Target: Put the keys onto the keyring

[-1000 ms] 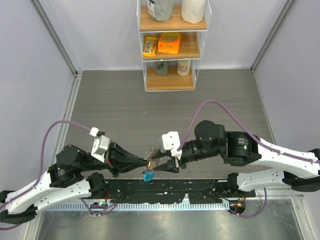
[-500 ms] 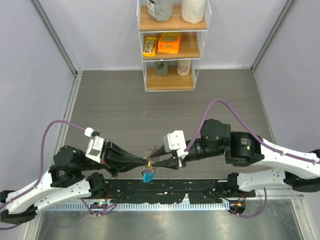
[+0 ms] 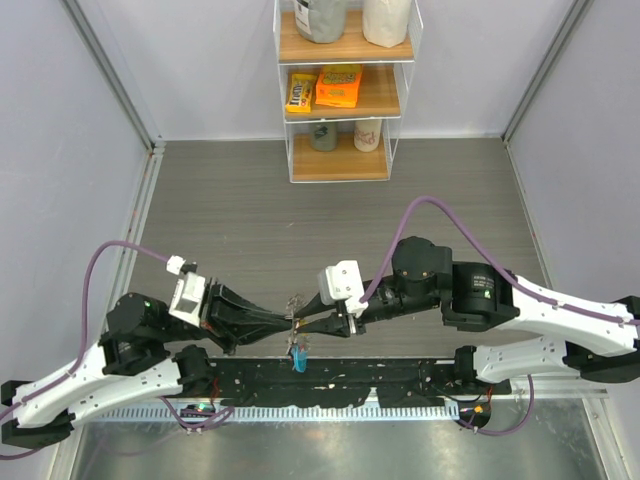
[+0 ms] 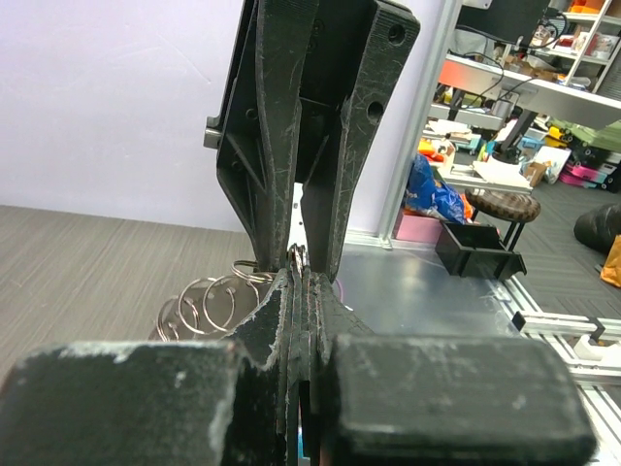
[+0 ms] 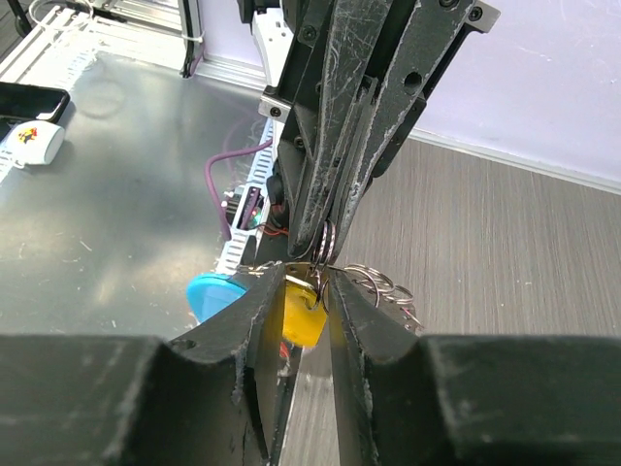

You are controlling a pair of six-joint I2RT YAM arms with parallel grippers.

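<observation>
Two grippers meeting tip to tip well above the near edge of the grey table [image 3: 250, 220], mid-threading. The left gripper [image 4: 301, 280] has its jaws drawn nearly together. In its own wrist view it appears to pinch a strand of the keyring [image 4: 209, 306], whose silvery loops fan out just left of the fingertips; the contact itself is too fine to confirm. The right gripper [image 5: 306, 279] is likewise narrow, still closing on the yellow key [image 5: 301, 316]. Only the key's yellow head shows between the fingers, and its metal blade cannot be made out. The blue tag [image 5: 218, 294] hangs from the ring below the meeting point, to one side of the key. No red key can be found in any view. Judged step: feeding the key's hole onto the free end of the wire. To do it well, the left arm should hold the ring rigid and present the open end towards the key. The right arm should advance along the wire's line in small moves, rotating slightly at the wrist rather than pushing sideways. A sideways load would likely bend the loop or twist the key out of the grip. The tips are crowded, so neither grip should loosen until the key visibly hangs on the wire.
</observation>
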